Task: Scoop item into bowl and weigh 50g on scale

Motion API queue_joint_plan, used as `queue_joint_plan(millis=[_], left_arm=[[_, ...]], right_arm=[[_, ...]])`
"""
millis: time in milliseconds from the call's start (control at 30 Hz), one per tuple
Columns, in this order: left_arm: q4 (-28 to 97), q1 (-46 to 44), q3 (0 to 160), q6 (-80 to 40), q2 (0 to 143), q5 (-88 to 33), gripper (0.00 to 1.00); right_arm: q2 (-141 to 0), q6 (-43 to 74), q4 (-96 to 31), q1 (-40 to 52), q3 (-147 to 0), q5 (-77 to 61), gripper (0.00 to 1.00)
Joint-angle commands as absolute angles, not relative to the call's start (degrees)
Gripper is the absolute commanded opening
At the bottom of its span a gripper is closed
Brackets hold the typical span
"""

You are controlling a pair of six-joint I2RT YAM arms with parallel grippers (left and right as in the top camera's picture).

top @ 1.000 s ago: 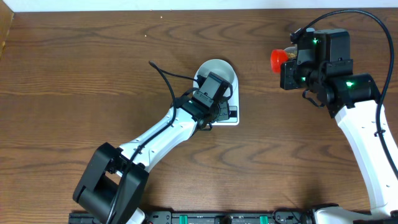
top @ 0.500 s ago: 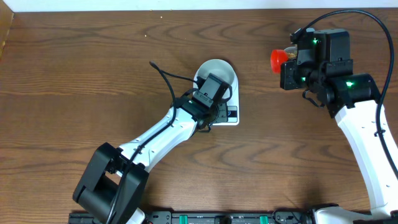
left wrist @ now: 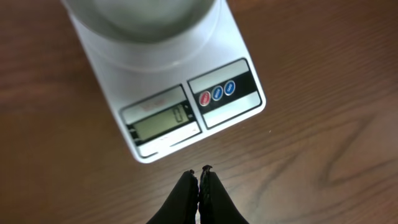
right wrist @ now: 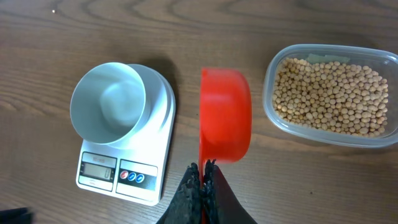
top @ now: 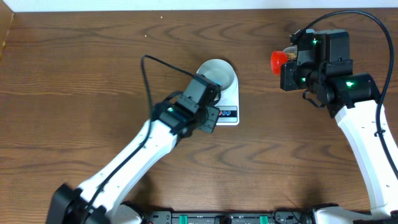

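The white bowl stands empty on the white scale; both show in the right wrist view, bowl and scale. The scale's display reads 0. My left gripper is shut and empty, just in front of the scale's button edge. My right gripper is shut on the handle of a red scoop, held empty above the table at the far right. The tan beans fill a clear tub to the scoop's right.
The clear plastic tub is mostly hidden under my right arm in the overhead view. The left arm's black cable loops over the table left of the scale. The table's far edge runs along the top.
My left gripper has pulled back from over the scale's buttons toward the left and front, uncovering them. The right arm with the scoop has not moved.
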State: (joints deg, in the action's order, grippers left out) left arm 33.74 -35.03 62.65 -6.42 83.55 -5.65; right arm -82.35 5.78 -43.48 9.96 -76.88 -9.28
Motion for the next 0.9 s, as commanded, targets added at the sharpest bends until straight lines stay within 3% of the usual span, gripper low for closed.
queue_joint_plan(millis=[0, 167, 767, 800, 867], left_arm=[[35.3, -34.6, 62.5, 0.9, 80.8, -5.3, 0.07], [38.2, -34.5, 62.5, 0.9, 81.2, 1.1, 0.07], [37.8, -30.8, 61.2, -0.5, 81.7, -2.3, 0.08], [38.0, -30.8, 61.1, -0.5, 81.7, -2.5, 0.09], [38.1, -30.8, 61.1, -0.5, 81.7, -2.5, 0.22]], right_arm=[[-81.3, 5.1, -43.5, 9.7, -78.3, -8.9, 0.01], [-81.3, 5.1, -43.6, 9.7, -78.3, -8.9, 0.01], [-81.3, 5.1, -43.5, 9.7, -78.3, -8.9, 0.01], [-81.3, 5.1, -43.5, 9.7, -78.3, -8.9, 0.01], [-81.3, 5.1, -43.5, 9.7, -78.3, -8.9, 0.01]])
